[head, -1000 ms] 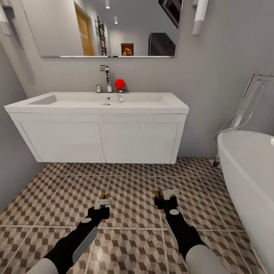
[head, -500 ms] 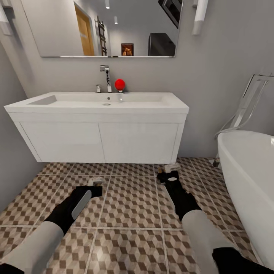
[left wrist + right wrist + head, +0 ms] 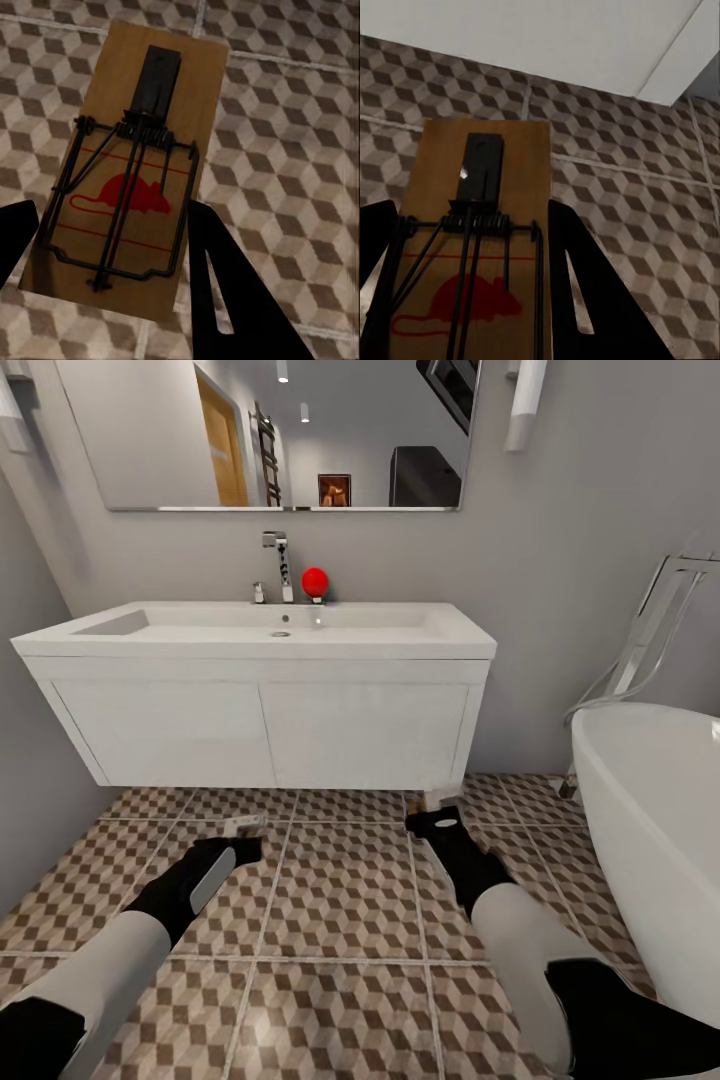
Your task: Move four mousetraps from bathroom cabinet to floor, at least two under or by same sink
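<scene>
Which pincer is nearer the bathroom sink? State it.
Right. The right pincer reaches the tiles just before the bathroom sink vanity's right end, gripping a mousetrap. The left pincer sits farther back, holding another mousetrap.

Brown mousetraps (image 3: 124,172), cube-patterned brown-beige floor (image 3: 340,900), white sink (image 3: 260,630).
</scene>
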